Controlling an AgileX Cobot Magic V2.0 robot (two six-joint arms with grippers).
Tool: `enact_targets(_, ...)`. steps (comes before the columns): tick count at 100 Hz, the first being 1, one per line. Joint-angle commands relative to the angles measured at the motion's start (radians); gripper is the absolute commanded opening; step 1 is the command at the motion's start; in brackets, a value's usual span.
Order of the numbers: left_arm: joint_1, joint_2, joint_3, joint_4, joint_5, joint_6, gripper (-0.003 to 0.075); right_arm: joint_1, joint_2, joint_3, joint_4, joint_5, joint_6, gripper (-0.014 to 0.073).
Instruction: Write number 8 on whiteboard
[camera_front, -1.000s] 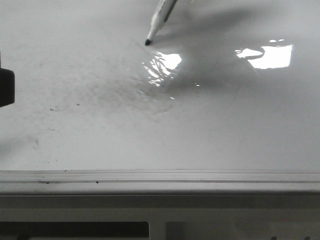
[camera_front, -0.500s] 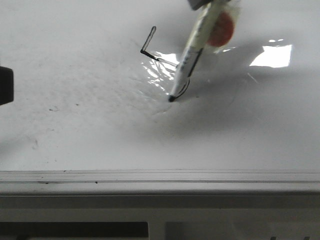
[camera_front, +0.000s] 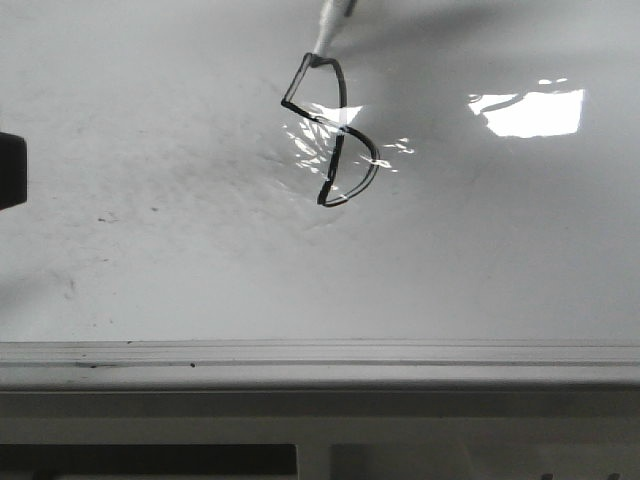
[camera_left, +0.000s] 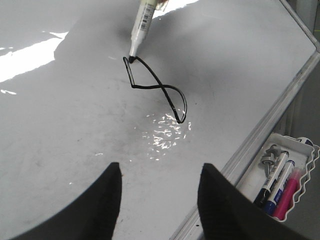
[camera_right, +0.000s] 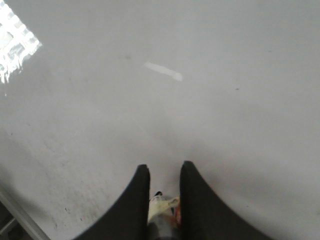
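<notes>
A thin black number 8 (camera_front: 332, 130) is drawn on the glossy whiteboard (camera_front: 480, 260), with an angular upper loop and a rounded lower loop. It also shows in the left wrist view (camera_left: 156, 90). The white marker pen (camera_front: 328, 28) comes in from the top edge, its tip touching the top of the 8; it also shows in the left wrist view (camera_left: 140, 25). My right gripper (camera_right: 164, 171) is shut on the marker pen (camera_right: 162, 210). My left gripper (camera_left: 159, 172) is open and empty above the whiteboard (camera_left: 60, 140), near its rail.
The grey metal edge rail (camera_front: 320, 352) runs along the board's near edge. A white tray (camera_left: 306, 165) beside the board's edge holds several markers (camera_left: 274, 180). Glare patches (camera_front: 530, 112) and a wrinkled film patch (camera_front: 320, 145) lie on the board. A dark object (camera_front: 12, 170) sits at the left edge.
The marker has gone from the 8's lower end up to its top, drawing the lower loop and the upper loop closed. Earlier still there was no line.
</notes>
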Motion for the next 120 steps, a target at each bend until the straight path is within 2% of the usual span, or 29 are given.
enact_targets(1, -0.008, 0.0, -0.025, -0.019, -0.07, -0.01, 0.0329, 0.019, -0.012, -0.03, -0.05, -0.037, -0.008, -0.0062)
enact_targets(19, -0.008, 0.005, -0.025, 0.081, -0.088, -0.01, 0.0329, 0.1, -0.065, -0.03, -0.029, 0.002, -0.008, -0.0062)
enact_targets(33, -0.008, 0.062, -0.034, 0.076, -0.137, -0.016, 0.0329, 0.167, -0.036, -0.016, -0.023, 0.101, -0.008, -0.0062)
enact_targets(46, -0.018, 0.15, -0.068, 0.076, -0.236, -0.015, 0.0329, 0.214, 0.001, 0.002, -0.014, 0.07, 0.019, -0.0062)
enact_targets(65, -0.071, 0.296, -0.147, 0.057, -0.252, -0.015, 0.0329, 0.268, 0.036, 0.005, -0.005, 0.05, 0.055, -0.0062)
enact_targets(89, -0.085, 0.386, -0.152, -0.008, -0.352, -0.015, 0.0323, 0.294, 0.038, 0.005, 0.02, 0.043, 0.062, -0.0062)
enact_targets(99, -0.085, 0.394, -0.152, -0.01, -0.353, -0.02, 0.0244, 0.294, 0.038, 0.005, 0.029, 0.043, 0.062, -0.0062)
enact_targets(113, -0.085, 0.394, -0.152, -0.008, -0.355, -0.02, -0.0024, 0.294, 0.038, 0.005, 0.029, 0.047, 0.062, -0.0062)
enact_targets(120, -0.085, 0.394, -0.152, 0.005, -0.355, -0.02, -0.002, 0.294, 0.038, 0.005, 0.029, 0.043, 0.06, -0.0063)
